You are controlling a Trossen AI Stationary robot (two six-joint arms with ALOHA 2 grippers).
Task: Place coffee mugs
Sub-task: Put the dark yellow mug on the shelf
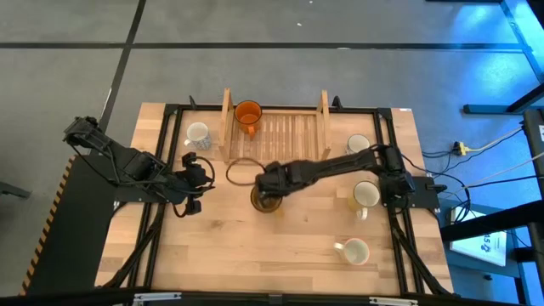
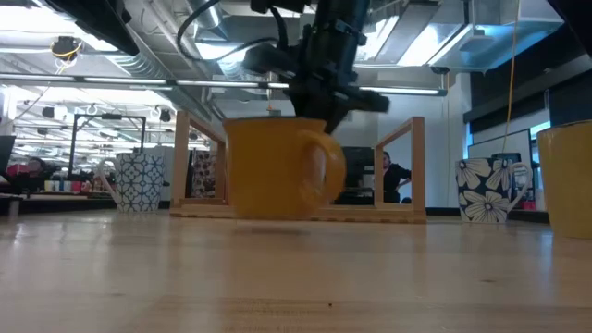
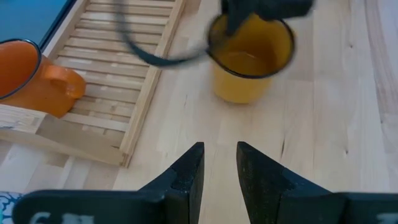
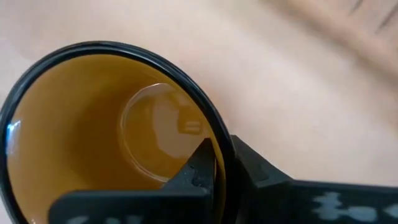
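Note:
The amber-yellow mug sits near the table's middle, in front of the wooden slatted tray. My right gripper reaches in from the right and is shut on it. The orange mug stands in the tray's far left corner. A patterned white mug stands left of the tray. Three more mugs stand on the right side. My left gripper waits left of the yellow mug, touching nothing, its fingers a narrow gap apart. My right gripper pinches the yellow mug's dark rim, one finger inside the cup and one outside. It comes from above, pointing down, near the handle. The mug stays upright and seems just off the table, with a shadow under it.
The tray's two upright side rails stand behind the mug. A floral mug and another yellow mug sit to the right in the low view, and a patterned mug to the left. Bare wood lies toward the near edge.

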